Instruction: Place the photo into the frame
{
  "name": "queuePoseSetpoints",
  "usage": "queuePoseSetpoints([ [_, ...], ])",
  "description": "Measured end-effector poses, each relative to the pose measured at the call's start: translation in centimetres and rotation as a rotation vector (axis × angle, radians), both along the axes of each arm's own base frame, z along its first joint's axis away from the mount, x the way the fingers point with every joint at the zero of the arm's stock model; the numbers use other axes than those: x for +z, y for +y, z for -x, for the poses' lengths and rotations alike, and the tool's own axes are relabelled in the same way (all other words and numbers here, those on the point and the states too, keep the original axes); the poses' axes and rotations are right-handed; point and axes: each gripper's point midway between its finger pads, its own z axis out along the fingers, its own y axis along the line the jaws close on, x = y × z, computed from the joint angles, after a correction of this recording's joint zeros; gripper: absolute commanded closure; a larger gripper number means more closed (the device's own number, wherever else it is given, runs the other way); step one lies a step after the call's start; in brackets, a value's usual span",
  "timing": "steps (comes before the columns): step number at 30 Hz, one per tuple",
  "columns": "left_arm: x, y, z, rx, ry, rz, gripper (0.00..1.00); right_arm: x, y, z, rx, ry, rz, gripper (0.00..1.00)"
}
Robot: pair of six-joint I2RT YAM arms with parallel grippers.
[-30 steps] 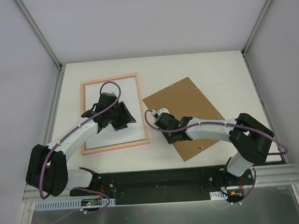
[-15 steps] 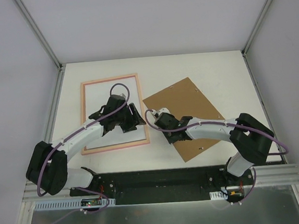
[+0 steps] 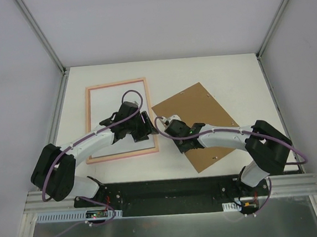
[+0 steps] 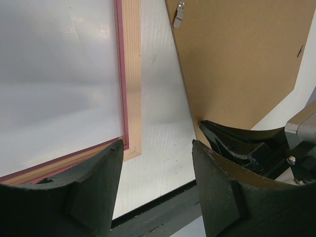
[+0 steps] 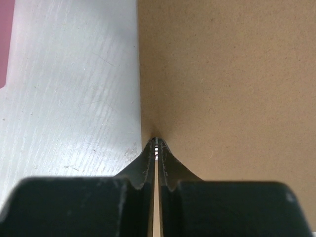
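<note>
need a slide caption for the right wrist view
Right hand pinching a small metal clip near the edge of the brown backing board on the white table.

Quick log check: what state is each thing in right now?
frame: lying flat, back up.
photo: white back up, lying inside the frame.
backing board: beside the frame, metal clip pinched.
left hand: open, empty.
right hand: shut on backing board's metal clip.

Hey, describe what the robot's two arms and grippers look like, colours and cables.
The left arm and right arm have white links with black joints, each with a purple cable. The left gripper and right gripper are matte black, with broad fingers tapering to tips.
</note>
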Motion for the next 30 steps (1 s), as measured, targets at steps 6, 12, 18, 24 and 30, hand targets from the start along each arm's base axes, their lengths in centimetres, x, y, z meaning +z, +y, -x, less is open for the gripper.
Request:
queuePoseSetpoints([
  [6,0.1,-0.1,-0.1,0.001,-0.005,0.005,0.43,0.4,-0.3,0.2,0.0,0.002,0.003,0.99],
  [12,0.2,-0.9,0.4,-0.018,0.005,0.024,0.43,1.6,-0.5,0.3,-0.002,-0.011,-0.017,0.92],
  [18,0.1,-2.1,0.7,-0.028,0.027,0.057,0.42,1.6,-0.8,0.4,-0.005,-0.005,-0.015,0.72],
  [24,0.3,-2.3,0.6,-0.024,0.022,0.07,0.42,1.0,-1.0,0.8,-0.004,0.014,-0.008,0.73],
  [30,0.4,-2.4,0.5,-0.024,0.017,0.073,0.43,-0.1,-0.9,1.0,0.0,0.04,0.009,0.75],
])
